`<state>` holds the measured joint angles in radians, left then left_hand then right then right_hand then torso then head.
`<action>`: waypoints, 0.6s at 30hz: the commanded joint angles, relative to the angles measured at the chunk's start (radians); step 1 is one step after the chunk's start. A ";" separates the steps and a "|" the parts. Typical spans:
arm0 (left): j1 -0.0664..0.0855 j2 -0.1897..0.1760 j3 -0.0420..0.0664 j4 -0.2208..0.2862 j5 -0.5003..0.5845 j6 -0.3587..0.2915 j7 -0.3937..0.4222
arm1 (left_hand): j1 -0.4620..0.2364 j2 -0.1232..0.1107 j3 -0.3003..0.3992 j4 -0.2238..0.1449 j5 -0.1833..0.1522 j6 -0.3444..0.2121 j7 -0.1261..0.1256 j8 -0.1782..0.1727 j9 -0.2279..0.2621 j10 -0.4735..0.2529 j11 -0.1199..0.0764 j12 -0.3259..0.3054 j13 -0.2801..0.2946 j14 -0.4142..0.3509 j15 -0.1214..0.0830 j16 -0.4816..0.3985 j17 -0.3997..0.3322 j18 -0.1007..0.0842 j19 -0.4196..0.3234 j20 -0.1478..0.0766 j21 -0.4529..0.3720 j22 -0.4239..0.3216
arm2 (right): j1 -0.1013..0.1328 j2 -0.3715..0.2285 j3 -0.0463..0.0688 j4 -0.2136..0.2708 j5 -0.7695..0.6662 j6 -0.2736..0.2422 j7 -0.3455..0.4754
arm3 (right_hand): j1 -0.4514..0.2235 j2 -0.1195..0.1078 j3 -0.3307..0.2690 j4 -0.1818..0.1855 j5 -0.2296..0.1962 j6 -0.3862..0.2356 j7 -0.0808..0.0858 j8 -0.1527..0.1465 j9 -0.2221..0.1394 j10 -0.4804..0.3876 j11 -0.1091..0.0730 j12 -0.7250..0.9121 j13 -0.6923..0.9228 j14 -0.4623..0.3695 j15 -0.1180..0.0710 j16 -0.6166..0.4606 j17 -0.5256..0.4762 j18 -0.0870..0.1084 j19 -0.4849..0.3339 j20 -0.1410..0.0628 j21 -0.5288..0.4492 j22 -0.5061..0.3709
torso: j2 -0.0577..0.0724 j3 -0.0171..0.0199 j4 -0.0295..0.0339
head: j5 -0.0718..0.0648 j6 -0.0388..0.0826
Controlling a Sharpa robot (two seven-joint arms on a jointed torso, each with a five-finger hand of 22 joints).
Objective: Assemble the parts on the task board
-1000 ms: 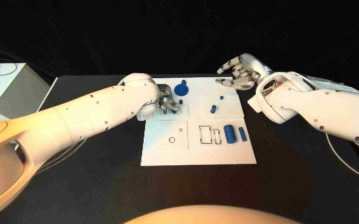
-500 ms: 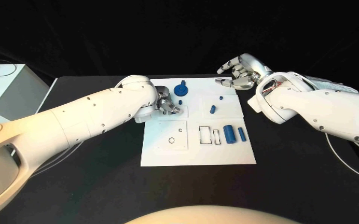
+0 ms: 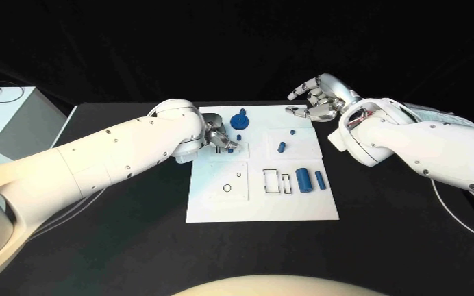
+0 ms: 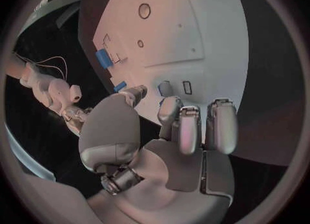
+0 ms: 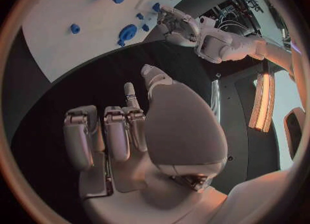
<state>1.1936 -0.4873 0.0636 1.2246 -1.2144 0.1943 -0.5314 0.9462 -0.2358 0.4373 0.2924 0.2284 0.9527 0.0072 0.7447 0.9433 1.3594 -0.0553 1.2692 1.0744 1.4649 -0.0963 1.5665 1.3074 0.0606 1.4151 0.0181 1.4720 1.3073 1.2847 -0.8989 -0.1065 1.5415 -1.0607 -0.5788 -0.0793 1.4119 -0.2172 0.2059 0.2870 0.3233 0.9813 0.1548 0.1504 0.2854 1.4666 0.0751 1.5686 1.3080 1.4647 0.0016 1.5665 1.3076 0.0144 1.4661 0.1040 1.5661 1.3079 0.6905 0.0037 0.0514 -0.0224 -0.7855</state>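
The white task board (image 3: pixel 262 196) lies mid-table. My left hand (image 3: pixel 219 138) (image 4: pixel 174 131) rests over its far left panel with fingers curled in; one fingertip (image 4: pixel 169 104) is above a small blue part (image 3: pixel 230 144) (image 4: pixel 165 87) on the board. A blue gear-like part (image 3: pixel 240 118) (image 5: pixel 127 31) stands just beyond it. Two small blue parts (image 3: pixel 281 145) (image 3: pixel 292 130) lie on the far right panel. Two blue cylinders (image 3: pixel 303 179) (image 3: pixel 320 177) lie at the right. My right hand (image 3: pixel 316 101) (image 5: pixel 129 131) hovers past the board's far right corner, fingers curled, holding nothing.
Empty outlined slots (image 3: pixel 270 179) and two round holes (image 3: pixel 227 186) mark the board's near half. A pale box (image 3: pixel 15 121) stands off the table's far left. Black table surface (image 3: pixel 118 241) surrounds the board.
My left hand has shifted slightly at the small blue part on the far left panel. The right hand has kept its place and pose.
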 commanded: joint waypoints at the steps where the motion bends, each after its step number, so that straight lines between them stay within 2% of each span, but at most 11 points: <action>1: 0.001 -0.006 0.016 0.015 0.004 -0.015 0.008 | 0.004 0.005 -0.007 0.000 -0.006 0.003 0.004 -0.005 0.001 -0.005 0.002 -0.001 -0.006 0.106 -0.007 0.004 0.263 -0.006 -0.004 -0.005 -0.005 0.030 | 0.000 -0.001 0.000 -0.001 -0.010 -0.002 0.011 | -0.010 0.002 0.005 0.003 0.005 -0.005 -0.001 0.001 0.002 0.100 -0.004 -0.003 0.259 0.106 -0.004 0.004 0.263 -0.014 0.103 -0.004 0.002 0.260 | 0.001 -0.0007 -0.0012 | -0.001 0.004; 5: 0.001 -0.020 0.056 0.031 0.008 -0.019 0.009 | 0.009 0.011 -0.018 -0.001 -0.004 -0.007 0.007 -0.012 0.003 -0.016 0.005 -0.012 -0.020 0.106 -0.005 0.004 0.262 -0.003 -0.014 -0.004 -0.012 0.016 | 0.000 -0.002 0.000 -0.002 -0.010 -0.003 0.011 | -0.010 0.002 0.005 0.003 0.005 -0.005 -0.001 0.001 0.002 0.100 -0.004 -0.003 0.259 0.106 -0.004 0.004 0.263 -0.014 0.103 -0.004 0.002 0.260 | 0.001 0.0003 -0.0010 | -0.002 0.009; 7: 0.001 -0.031 0.080 0.037 0.014 -0.023 0.009 | 0.020 0.015 -0.030 -0.001 -0.001 -0.019 0.013 -0.021 0.004 -0.033 0.010 -0.029 -0.045 0.102 -0.001 -0.003 0.250 0.002 -0.031 -0.001 -0.023 -0.007 | 0.000 -0.004 0.000 -0.003 -0.010 -0.004 0.011 | -0.010 0.002 0.005 0.003 0.005 -0.005 -0.001 0.001 0.002 0.100 -0.004 -0.003 0.259 0.106 -0.004 0.004 0.263 -0.014 0.103 -0.004 0.002 0.260 | 0.001 0.0005 0.0000 | -0.003 0.011; 8: 0.001 -0.033 0.087 0.038 0.017 -0.024 0.009 | 0.022 0.017 -0.033 -0.001 0.000 -0.022 0.014 -0.024 0.004 -0.038 0.011 -0.033 -0.050 0.101 0.001 -0.005 0.248 0.003 -0.033 0.000 -0.025 -0.010 | 0.000 -0.005 0.000 -0.003 -0.010 -0.005 0.011 | -0.010 0.002 0.005 0.003 0.005 -0.005 -0.001 0.001 0.002 0.100 -0.004 -0.003 0.259 0.106 -0.004 0.004 0.263 -0.014 0.103 -0.004 0.002 0.260 | 0.001 0.0007 0.0000 | -0.002 0.012; 12: 0.003 -0.045 0.128 0.032 0.043 -0.039 0.012 | 0.055 0.029 -0.060 -0.001 0.008 -0.063 0.038 -0.067 -0.007 -0.102 0.032 -0.095 -0.136 0.086 0.019 -0.030 0.207 0.012 -0.067 0.014 -0.051 -0.054 | 0.000 -0.006 0.000 -0.005 -0.010 -0.006 0.011 | -0.013 0.002 0.005 0.003 0.005 -0.006 -0.001 0.001 0.002 0.099 -0.004 -0.004 0.258 0.106 -0.004 0.004 0.263 -0.013 0.103 -0.004 0.001 0.260 | 0.002 0.0002 0.0005 | 0.000 0.017; 14: 0.005 -0.048 0.143 0.019 0.060 -0.050 0.015 | 0.083 0.044 -0.067 -0.001 0.017 -0.108 0.064 -0.132 -0.047 -0.149 0.055 -0.142 -0.203 0.081 0.037 -0.037 0.196 0.014 -0.074 0.027 -0.058 -0.063 | 0.000 -0.007 0.000 -0.006 -0.010 -0.007 0.011 | -0.013 0.002 0.005 0.003 0.005 -0.006 -0.001 0.001 0.002 0.099 -0.004 -0.004 0.258 0.106 -0.004 0.004 0.263 -0.013 0.103 -0.004 0.001 0.260 | 0.002 0.0001 0.0010 | 0.001 0.018; 16: 0.008 -0.046 0.151 -0.001 0.075 -0.060 0.019 | 0.108 0.050 -0.073 -0.001 0.020 -0.134 0.086 -0.187 -0.091 -0.195 0.075 -0.189 -0.267 0.076 0.054 -0.044 0.185 0.017 -0.082 0.042 -0.065 -0.074 | 0.000 -0.008 0.000 -0.007 -0.009 -0.008 0.011 | -0.013 0.002 0.005 0.003 0.005 -0.006 -0.001 0.001 0.002 0.099 -0.004 -0.004 0.258 0.106 -0.004 0.004 0.263 -0.013 0.103 -0.004 0.001 0.260 | 0.001 0.0001 0.0016 | 0.003 0.021; 18: 0.010 -0.041 0.155 -0.023 0.083 -0.067 0.022 | 0.120 0.054 -0.075 -0.001 0.022 -0.140 0.095 -0.209 -0.113 -0.208 0.082 -0.199 -0.282 0.076 0.061 -0.044 0.185 0.017 -0.083 0.048 -0.065 -0.073 | 0.000 -0.008 0.000 -0.007 -0.009 -0.009 0.012 | -0.013 0.002 0.005 0.003 0.005 -0.006 -0.001 0.001 0.002 0.099 -0.004 -0.004 0.258 0.106 -0.004 0.004 0.263 -0.013 0.103 -0.004 0.001 0.260 | 0.001 0.0002 0.0017 | 0.005 0.024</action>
<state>1.2022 -0.5330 0.2176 1.2121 -1.1760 0.1582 -0.5275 1.0633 -0.1798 0.3670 0.2910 0.2481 0.8146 0.1056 0.5347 0.8295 1.1552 0.0276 1.0728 0.7957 1.4654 -0.0380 1.5256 1.3074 0.0607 1.3290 0.0589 1.4105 1.2343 1.2846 -0.9064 -0.1065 1.5344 -1.0608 -0.5830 -0.0787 1.4080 -0.2133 0.2059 0.2870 0.3233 0.9813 0.1548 0.1504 0.2861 1.4665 0.0751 1.5686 1.3078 1.4646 0.0016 1.5665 1.3075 0.0144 1.4661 0.1041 1.5661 1.3077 0.6918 0.0038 0.0523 -0.0198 -0.7654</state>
